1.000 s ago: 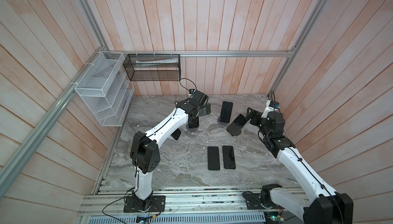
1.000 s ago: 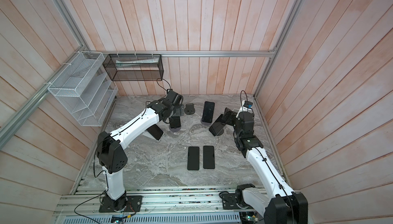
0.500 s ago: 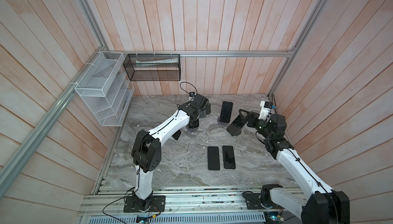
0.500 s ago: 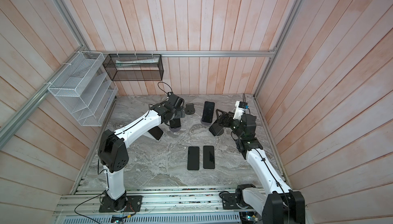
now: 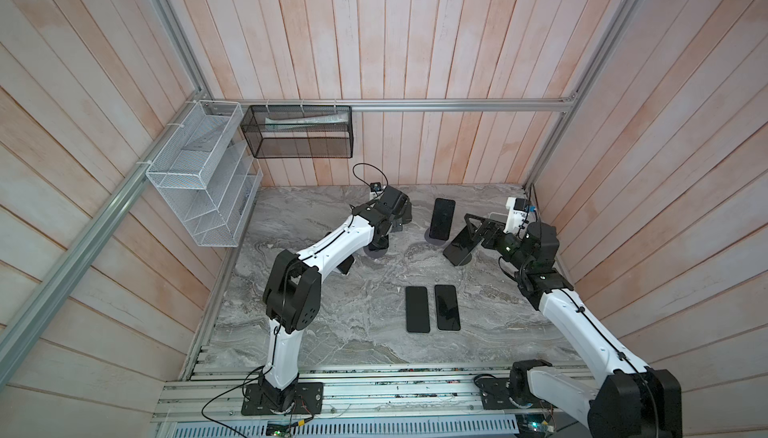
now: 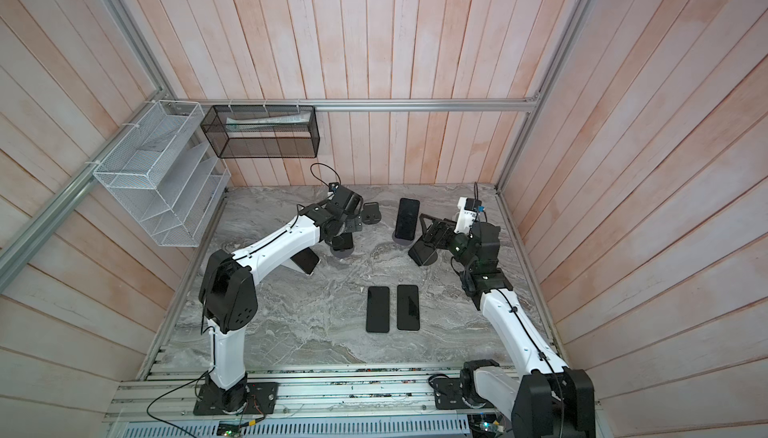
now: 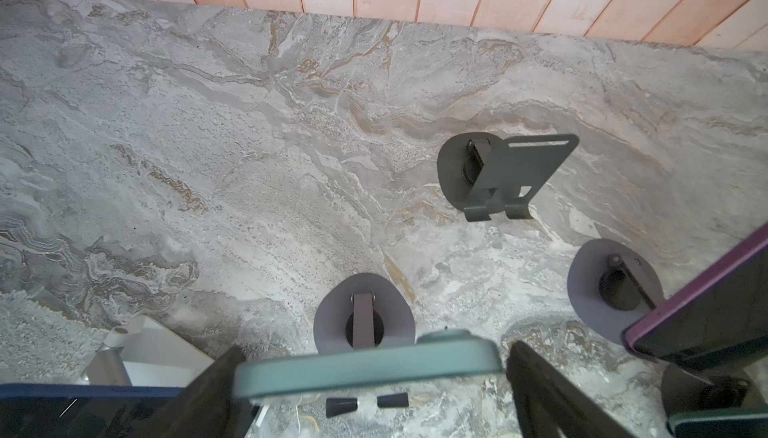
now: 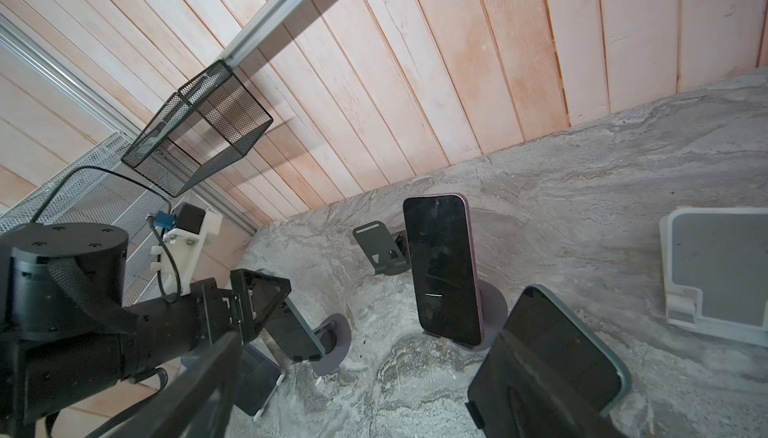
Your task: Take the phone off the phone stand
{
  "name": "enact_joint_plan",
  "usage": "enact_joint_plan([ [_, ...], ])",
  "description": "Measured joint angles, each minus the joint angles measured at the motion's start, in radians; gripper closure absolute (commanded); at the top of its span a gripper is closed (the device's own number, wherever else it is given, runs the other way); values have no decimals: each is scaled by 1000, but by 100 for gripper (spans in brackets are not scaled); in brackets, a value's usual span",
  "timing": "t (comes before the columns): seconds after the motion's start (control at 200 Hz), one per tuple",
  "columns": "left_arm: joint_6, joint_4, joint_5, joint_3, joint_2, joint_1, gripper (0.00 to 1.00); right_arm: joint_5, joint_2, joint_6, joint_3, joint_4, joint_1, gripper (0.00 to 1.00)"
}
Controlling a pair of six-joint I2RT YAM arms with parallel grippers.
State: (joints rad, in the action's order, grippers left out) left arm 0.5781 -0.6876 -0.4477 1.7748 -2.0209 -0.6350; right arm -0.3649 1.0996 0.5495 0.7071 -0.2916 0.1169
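- Table (image 5: pixel 357 311): marble, carrying every item.
- Left gripper (image 7: pixel 374 353): jaws wide. Judged best closed squarely on the side edges of the teal phone (image 7: pixel 365 367), then raised along the lean of the stand (image 7: pixel 363 319) to clear its lip.
- Right gripper (image 5: pixel 478 230): jaws wide, at the dark phone (image 5: pixel 457 247), 1 o'clock from the flat phones (image 5: pixel 417 309); straddling unconfirmed.
- The teal phone: on the stand, 11 o'clock from them; top edge between the left jaws, contact untellable.
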Motion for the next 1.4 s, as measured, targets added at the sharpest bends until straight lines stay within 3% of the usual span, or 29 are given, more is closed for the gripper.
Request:
enact_joint_plan([
  [1.12,-10,77,-80,-2,-4,0,19,0,35,8,0,0,-23,9],
  [1.401,-17,83,-101,-17,-5,0,19,0,42,20,0,2,-42,9],
])
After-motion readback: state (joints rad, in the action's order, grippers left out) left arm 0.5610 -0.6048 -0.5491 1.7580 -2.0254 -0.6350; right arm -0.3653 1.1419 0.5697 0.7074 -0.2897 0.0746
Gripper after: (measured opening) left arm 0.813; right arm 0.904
